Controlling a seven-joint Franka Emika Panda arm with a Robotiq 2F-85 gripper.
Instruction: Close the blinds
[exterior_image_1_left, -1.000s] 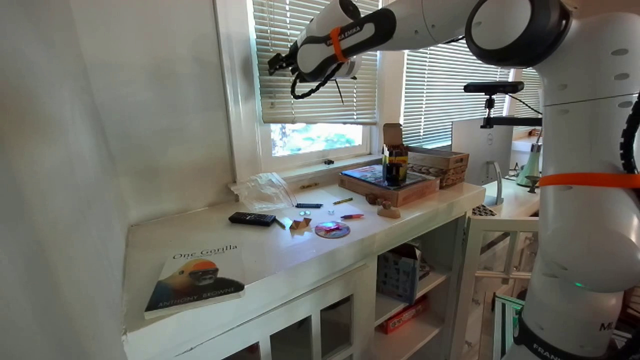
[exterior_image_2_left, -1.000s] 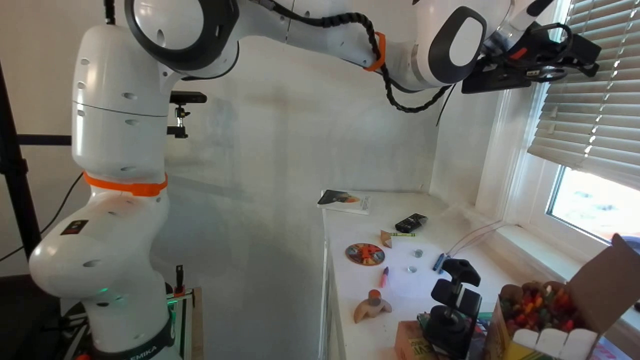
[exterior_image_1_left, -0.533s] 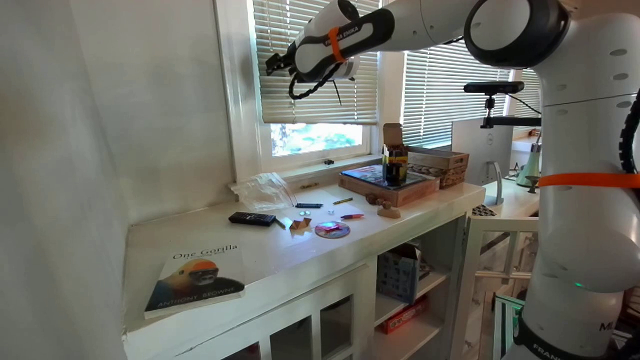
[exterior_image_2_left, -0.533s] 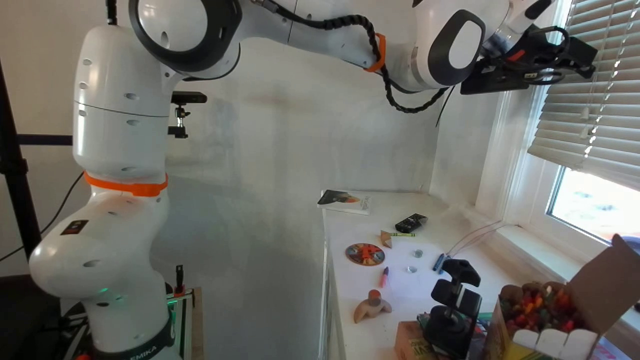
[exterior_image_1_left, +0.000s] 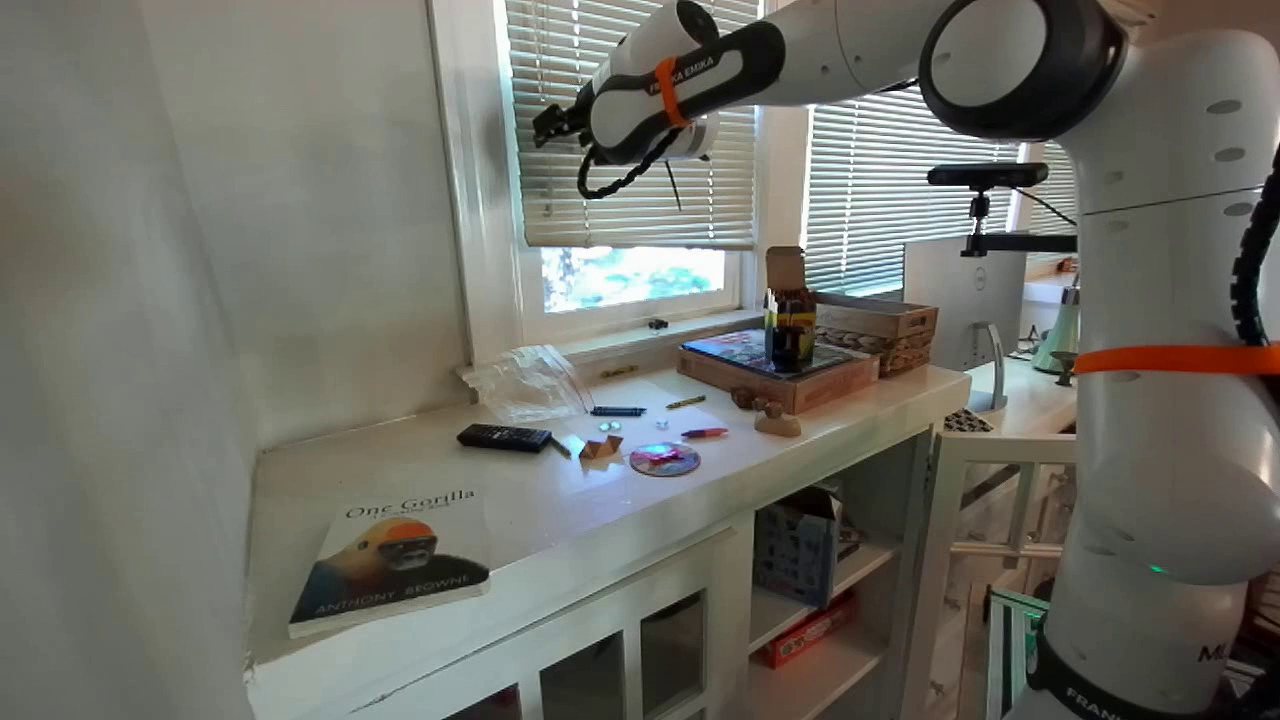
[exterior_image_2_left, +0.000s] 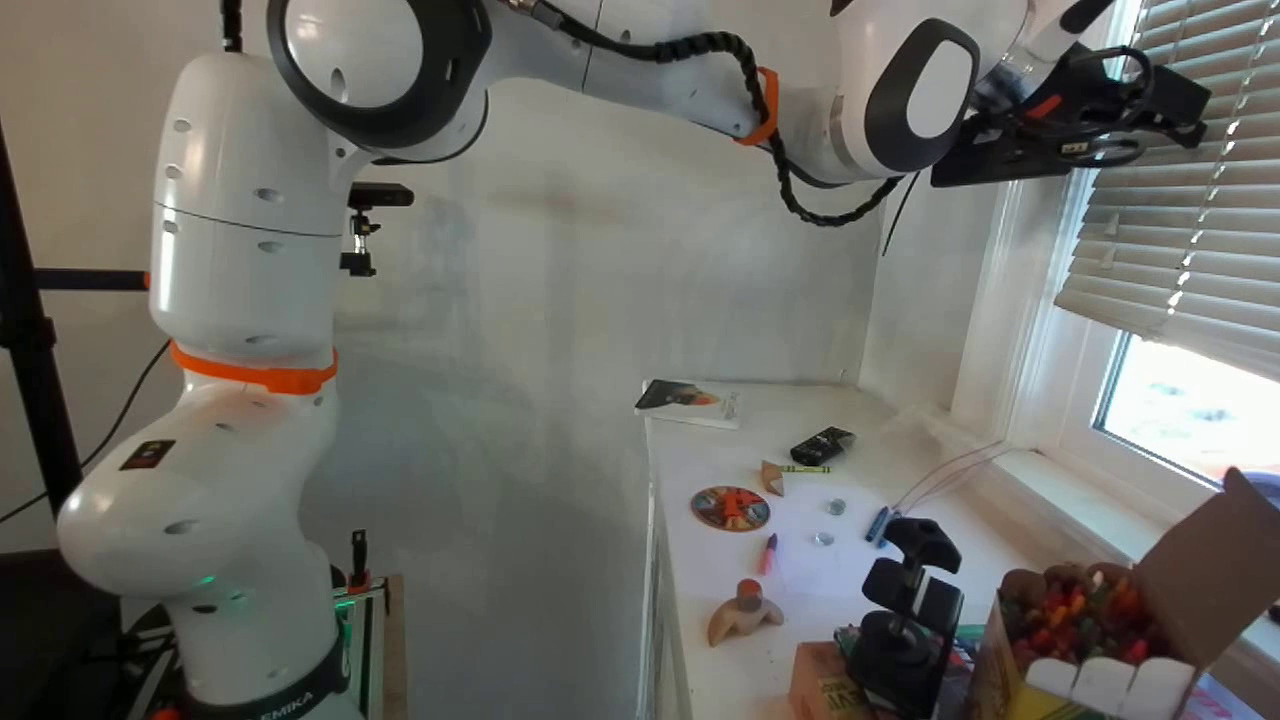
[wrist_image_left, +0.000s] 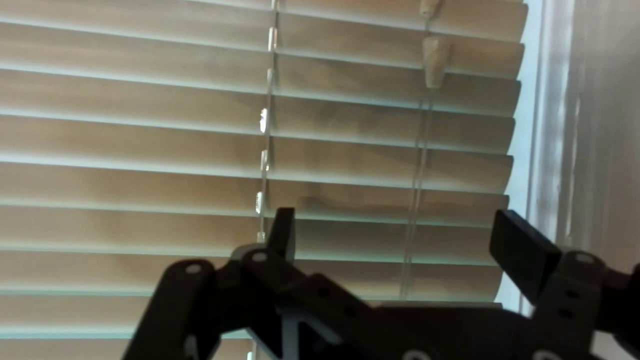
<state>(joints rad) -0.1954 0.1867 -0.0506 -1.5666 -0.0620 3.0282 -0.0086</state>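
Wrist view: the venetian blind (wrist_image_left: 125, 150) spreads over most of it, its slats (wrist_image_left: 150, 192) warm beige with a pale, bluish-green line of light along each edge. They lie nearly parallel, broad faces showing, slanting slightly down to the right, where their ends stop just beside a pale window frame (wrist_image_left: 550, 125). A ladder cord (wrist_image_left: 266, 145) runs down across them, with small bright slits of daylight along it. Nearer the slat ends hangs a tapered cord tassel (wrist_image_left: 434, 62), and below it a pair of thin, faint cords (wrist_image_left: 414, 197). The end effector (wrist_image_left: 393, 222) stands spread, its black fingers (wrist_image_left: 284, 232) well apart, with slats and those faint cords showing between them (whether a fingertip touches the blind, I cannot tell).

In both exterior views the blind hangs part-way down its window (exterior_image_1_left: 530, 290), off-white here, its bottom rail (exterior_image_1_left: 640, 243) well above the sill (exterior_image_2_left: 1080, 500) and a strip of bright glass (exterior_image_1_left: 635, 278) showing below. In an exterior view, wider slatted blinds (exterior_image_1_left: 880, 170) hang just to its side. Below the sill, the table (exterior_image_1_left: 560, 515) carries a One Gorilla book (exterior_image_1_left: 400, 560), a remote control (exterior_image_1_left: 503, 438) and scattered crayons (exterior_image_1_left: 705, 433).
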